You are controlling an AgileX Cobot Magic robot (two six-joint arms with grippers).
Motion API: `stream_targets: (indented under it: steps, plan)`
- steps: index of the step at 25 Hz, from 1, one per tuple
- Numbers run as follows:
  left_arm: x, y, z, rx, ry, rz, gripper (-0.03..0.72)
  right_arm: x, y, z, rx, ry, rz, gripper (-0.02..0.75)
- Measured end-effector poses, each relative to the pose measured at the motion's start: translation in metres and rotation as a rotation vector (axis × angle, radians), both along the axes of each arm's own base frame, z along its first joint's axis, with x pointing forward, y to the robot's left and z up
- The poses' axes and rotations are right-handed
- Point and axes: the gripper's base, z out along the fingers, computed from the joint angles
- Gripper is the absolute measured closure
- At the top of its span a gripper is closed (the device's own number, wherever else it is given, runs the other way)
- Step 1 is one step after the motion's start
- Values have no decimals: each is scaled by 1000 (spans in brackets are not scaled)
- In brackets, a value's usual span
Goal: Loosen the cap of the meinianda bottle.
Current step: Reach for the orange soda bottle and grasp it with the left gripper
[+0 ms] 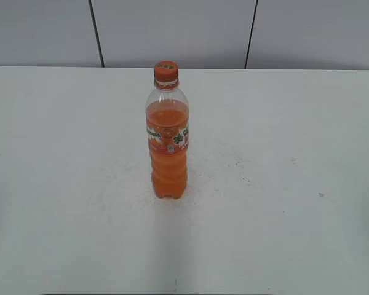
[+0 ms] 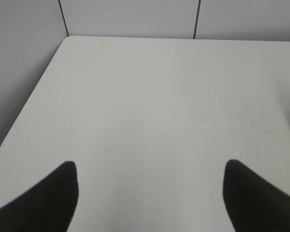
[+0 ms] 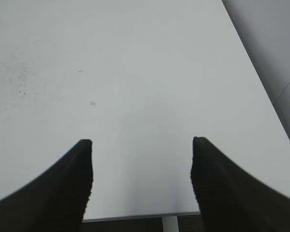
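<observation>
The meinianda bottle [image 1: 168,144] stands upright near the middle of the white table [image 1: 283,184] in the exterior view, with orange drink and a label band round its middle. Its small orange cap [image 1: 166,72] sits on top, above the orange neck ring. Neither gripper shows in the exterior view. My left gripper [image 2: 150,166] is open and empty over bare table in the left wrist view. My right gripper [image 3: 141,142] is open and empty above the table's front edge in the right wrist view. The bottle is out of both wrist views.
A grey panelled wall [image 1: 172,31] runs behind the table. The table's left edge and back corner [image 2: 67,38] show in the left wrist view. Its right edge [image 3: 251,58] and a table leg [image 3: 170,224] show in the right wrist view.
</observation>
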Motion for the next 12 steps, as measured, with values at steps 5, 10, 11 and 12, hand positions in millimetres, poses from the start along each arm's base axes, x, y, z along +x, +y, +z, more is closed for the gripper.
stream_targets:
  steps: [5,10,11,12]
  plan:
    - [0,0,0,0,0,0,127,0,0,0,0,0,0,257]
    - [0,0,0,0,0,0,127,0,0,0,0,0,0,257]
    - [0,0,0,0,0,0,127,0,0,0,0,0,0,257]
    - [0,0,0,0,0,0,127,0,0,0,0,0,0,257]
